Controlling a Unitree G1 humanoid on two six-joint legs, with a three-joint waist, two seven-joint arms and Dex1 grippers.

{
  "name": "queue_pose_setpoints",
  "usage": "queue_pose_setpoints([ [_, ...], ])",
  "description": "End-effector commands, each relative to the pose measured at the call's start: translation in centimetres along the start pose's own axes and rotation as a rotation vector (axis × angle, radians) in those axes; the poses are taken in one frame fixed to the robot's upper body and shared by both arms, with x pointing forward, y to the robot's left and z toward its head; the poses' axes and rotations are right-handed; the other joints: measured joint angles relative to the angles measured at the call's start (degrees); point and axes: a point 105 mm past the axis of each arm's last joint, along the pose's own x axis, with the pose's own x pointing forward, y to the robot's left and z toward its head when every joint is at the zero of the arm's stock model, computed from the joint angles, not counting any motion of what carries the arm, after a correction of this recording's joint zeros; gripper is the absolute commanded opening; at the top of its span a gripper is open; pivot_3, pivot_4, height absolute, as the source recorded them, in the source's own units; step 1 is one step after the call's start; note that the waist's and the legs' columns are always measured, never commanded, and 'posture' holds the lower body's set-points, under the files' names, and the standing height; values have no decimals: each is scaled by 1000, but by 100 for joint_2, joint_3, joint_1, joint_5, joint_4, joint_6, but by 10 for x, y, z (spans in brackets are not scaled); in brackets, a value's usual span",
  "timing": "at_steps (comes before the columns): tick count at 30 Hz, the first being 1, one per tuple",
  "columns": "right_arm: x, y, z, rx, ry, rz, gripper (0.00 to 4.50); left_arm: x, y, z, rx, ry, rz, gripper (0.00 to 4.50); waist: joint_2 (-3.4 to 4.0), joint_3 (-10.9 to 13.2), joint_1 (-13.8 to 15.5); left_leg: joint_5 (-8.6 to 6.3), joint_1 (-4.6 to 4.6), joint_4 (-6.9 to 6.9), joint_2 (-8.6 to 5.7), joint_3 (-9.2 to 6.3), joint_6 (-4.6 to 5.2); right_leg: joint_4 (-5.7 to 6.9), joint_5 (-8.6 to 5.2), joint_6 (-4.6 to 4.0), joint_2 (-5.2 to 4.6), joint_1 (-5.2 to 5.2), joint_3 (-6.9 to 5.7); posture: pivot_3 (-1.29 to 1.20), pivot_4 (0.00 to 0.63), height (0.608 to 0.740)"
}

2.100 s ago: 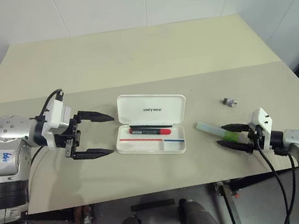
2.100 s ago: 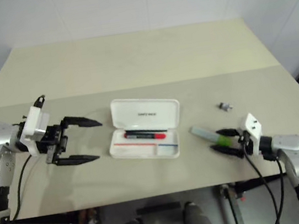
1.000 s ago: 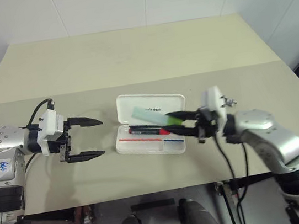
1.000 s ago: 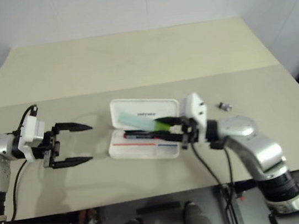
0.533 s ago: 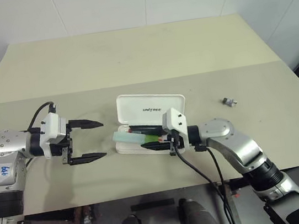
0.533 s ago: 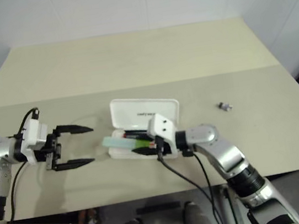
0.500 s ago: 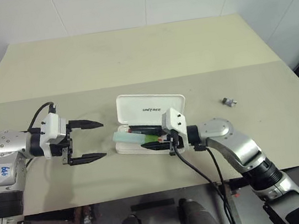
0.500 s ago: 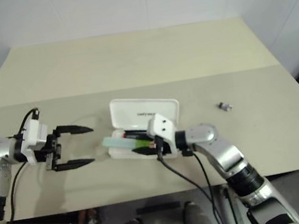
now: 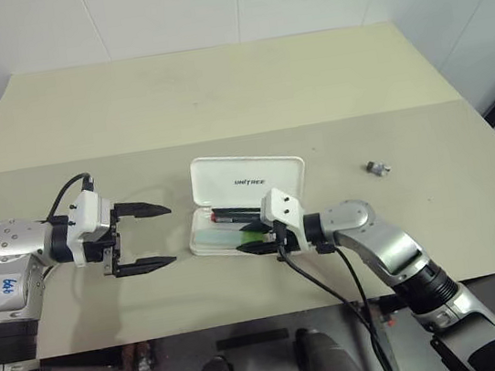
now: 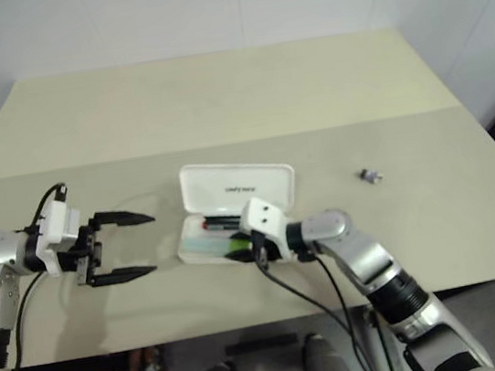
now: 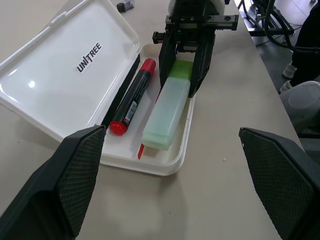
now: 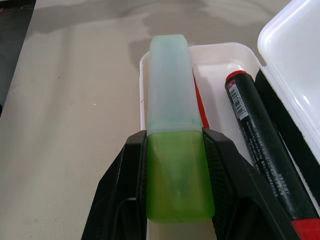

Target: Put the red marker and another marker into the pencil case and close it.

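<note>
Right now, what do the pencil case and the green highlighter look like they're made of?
Pencil case: looks like hard white plastic with a glossy finish; the open lid shows bright highlights, a moulded rim and rounded corners.
Green highlighter: seemingly translucent plastic; pale frosted body, brighter lime cap gripped in the right gripper's jaws. Exact polymer can't be told.

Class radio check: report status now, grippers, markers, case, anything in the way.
Left gripper open, idle. Right gripper shut on green highlighter, low in open case beside red marker. Lid up; nothing blocking.
</note>
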Motion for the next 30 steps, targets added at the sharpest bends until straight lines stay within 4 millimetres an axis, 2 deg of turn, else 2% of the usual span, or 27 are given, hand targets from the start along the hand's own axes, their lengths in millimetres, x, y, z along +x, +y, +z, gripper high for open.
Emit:
queue_pose_setpoints([
  [1, 1, 0, 10, -27, -22, 5, 1128, 0, 2, 9, 48, -3, 2, 4500, 0, 0, 1, 0, 0, 0, 0, 0, 0, 0, 0, 0, 0, 0, 0, 0, 150, 740],
  [10, -3, -5, 4, -52, 7, 9, 1128, 3, 5, 11, 54, -13, 4, 4500, 0, 0, 2, 0, 0, 1, 0, 0, 0, -1, 0, 0, 0, 0, 0, 0, 150, 740],
  [11, -4, -6, 5, -58, 7, 9, 1898, 3, 5, 11, 55, -13, 4, 4500, 0, 0, 2, 0, 0, 1, 0, 0, 0, -1, 0, 1, 0, 0, 0, 0, 150, 740],
  [18, -6, -13, 17, -118, -25, 4, 4384, 4, 7, 11, 59, -15, 6, 4500, 0, 0, -5, 0, 0, -1, 0, 0, 0, -1, 3, 6, 0, 0, 0, 0, 150, 740],
  [23, -9, -15, 40, -124, -106, -6, 4450, 5, 8, 12, 62, -21, 10, 4500, 0, 0, -4, 0, 0, -1, 0, 0, 0, 0, 3, 7, 0, -1, 0, 0, 150, 740],
  [26, -20, -9, 56, -106, -188, 7, 4450, 8, 8, 13, 67, -31, 6, 4500, 0, 0, 3, 0, -1, -3, 0, 0, 0, 0, 3, 8, 0, -1, -1, 0, 150, 740],
  [29, -31, 0, 62, -89, -222, 27, 4450, 10, 8, 15, 69, -39, 3, 4500, 0, 0, 15, -1, -2, -4, 0, -1, 0, 1, 3, 15, 0, -1, -1, 0, 150, 740],
  [30, -41, 5, 64, -82, -238, 30, 4450, 12, 8, 17, 73, -47, -1, 4500, 0, 0, 28, -2, -2, -4, 0, -1, 0, 1, 3, 16, 0, -1, -2, 0, 150, 740],
])
